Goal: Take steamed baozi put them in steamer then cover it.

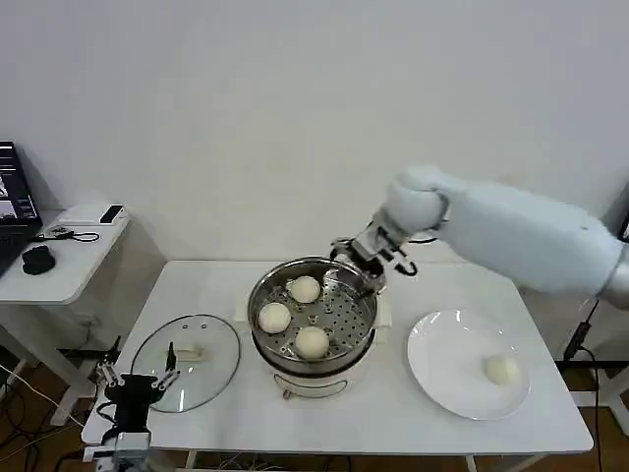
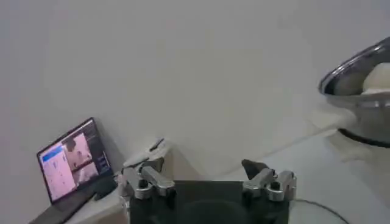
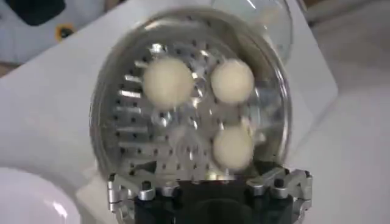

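A: Where do the steamed baozi stand?

B: Three steamed baozi (image 1: 305, 289) lie on the perforated tray inside the steamer (image 1: 313, 369), which sits mid-bench on its white base. One is toward the back, one on the robot's left side, one toward the front. In the right wrist view the same three buns (image 3: 167, 82) rest apart from one another on the holes of the tray, inside the shiny wall of the steamer (image 3: 103, 115). A fourth bun (image 1: 501, 369) lies alone on the white plate (image 1: 442, 359) on the robot's right, well apart from the pot.

A: And the pincers?

B: The right pincer (image 1: 366, 264) hangs over the steamer's far right rim, near the rear bun but not touching any of them. Its fingers are spread, with nothing between them; the right wrist view shows both knuckles (image 3: 210, 185) wide apart above the tray. The left pincer (image 1: 133, 379) is held high at the bench's front left corner, just beside the glass lid (image 1: 187, 359), which lies flat on the white bench (image 1: 393, 423) to the left of the pot. In the left wrist view its fingers (image 2: 210, 182) also stand apart and empty, with the steamer's rim (image 2: 356, 79) off at the edge.

A: Anything else about?

B: A side table (image 1: 59, 265) with a laptop (image 1: 15, 211) and a mouse (image 1: 37, 258).
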{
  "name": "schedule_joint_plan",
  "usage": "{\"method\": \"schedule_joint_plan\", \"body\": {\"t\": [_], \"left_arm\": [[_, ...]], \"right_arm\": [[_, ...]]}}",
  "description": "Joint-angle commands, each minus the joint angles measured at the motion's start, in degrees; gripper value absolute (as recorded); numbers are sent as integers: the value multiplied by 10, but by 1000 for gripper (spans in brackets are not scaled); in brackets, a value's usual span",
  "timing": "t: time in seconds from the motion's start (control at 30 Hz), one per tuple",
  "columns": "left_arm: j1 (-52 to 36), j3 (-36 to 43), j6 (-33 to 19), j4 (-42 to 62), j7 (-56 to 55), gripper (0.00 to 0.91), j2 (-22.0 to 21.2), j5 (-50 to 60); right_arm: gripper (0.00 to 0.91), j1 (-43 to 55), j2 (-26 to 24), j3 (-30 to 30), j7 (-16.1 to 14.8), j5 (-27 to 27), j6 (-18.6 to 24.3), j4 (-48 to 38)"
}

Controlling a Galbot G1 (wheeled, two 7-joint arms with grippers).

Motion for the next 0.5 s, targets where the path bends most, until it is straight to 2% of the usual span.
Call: {"method": "schedule_joint_plan", "body": {"t": [0.03, 0.13, 0.23, 0.37, 0.5], "left_arm": [[0, 1, 1, 0, 1, 907, 8, -4], [-2, 2, 0, 4, 1, 907, 12, -5], [-5, 5, -1, 13, 1, 907, 15, -8], [-10, 10, 0, 19, 3, 907, 21, -9], [-15, 15, 0, 25, 3, 907, 23, -9]], "right_arm": [[907, -29, -145, 18, -1, -24, -50, -2], [907, -61, -200, 25, 1, -32, -58, 15], [907, -115, -249, 64, 3, -51, -60, 32], [907, -184, -293, 104, 4, -67, -59, 40], [907, -290, -316, 170, 5, -85, -57, 33]]}}
